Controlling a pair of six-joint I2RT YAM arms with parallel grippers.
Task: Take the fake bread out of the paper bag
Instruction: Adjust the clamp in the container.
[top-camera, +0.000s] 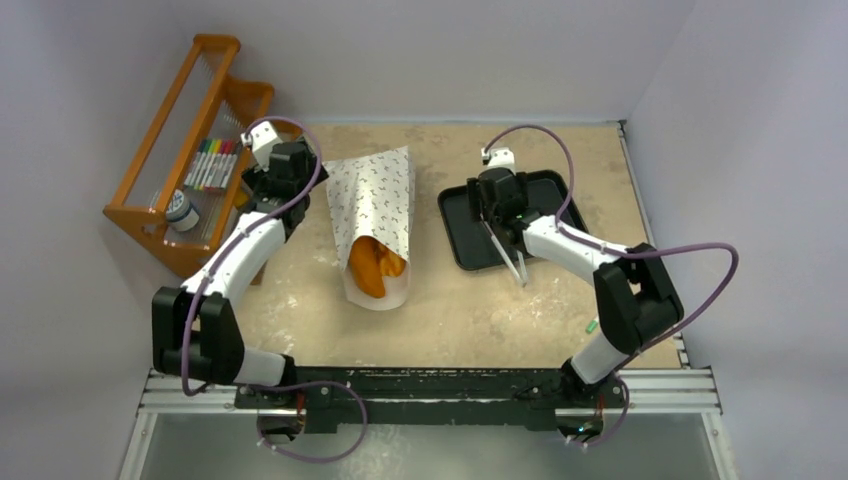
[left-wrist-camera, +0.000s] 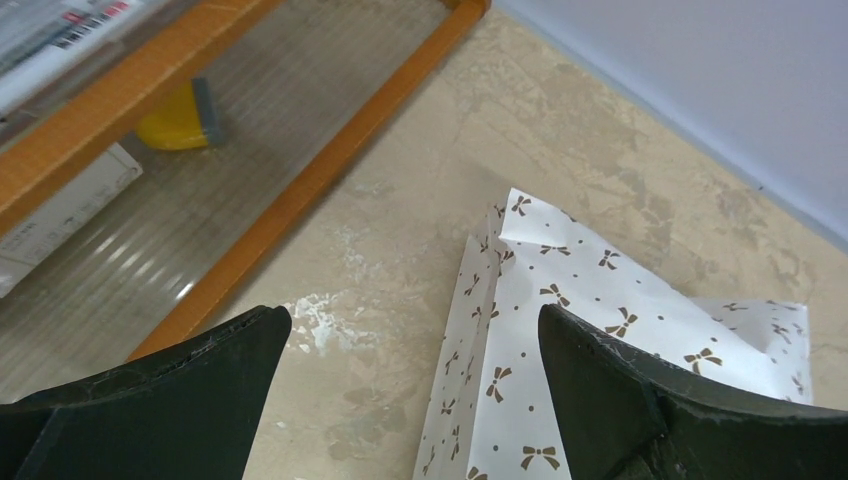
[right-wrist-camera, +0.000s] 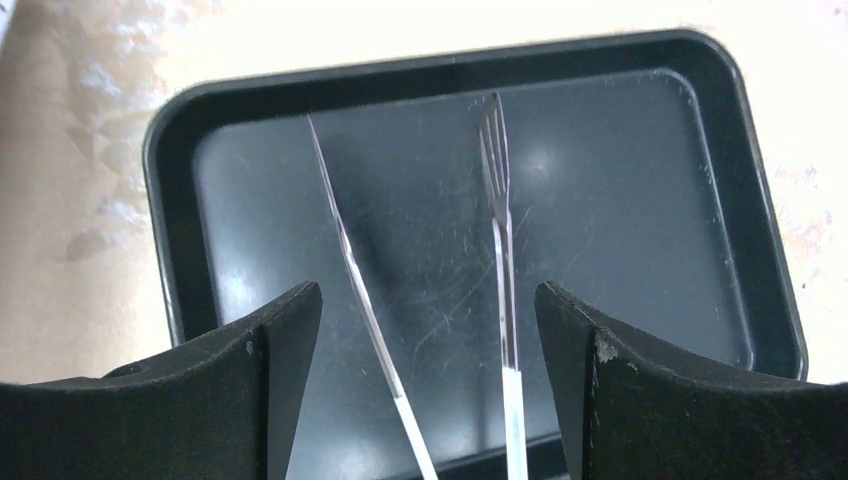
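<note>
One paper bag (top-camera: 372, 205) (two fake bread (top-camera: 372, 265) pieces)

One paper bag (top-camera: 373, 208), one tray (top-camera: 462, 232), one rack (top-camera: 190, 140).

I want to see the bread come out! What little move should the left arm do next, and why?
Probably lower the left gripper and pinch the closed far end of the bag. Its jaws are open right by that end, and the bread shows at the open mouth facing the arms, so holding the bag there would likely steady it.
</note>
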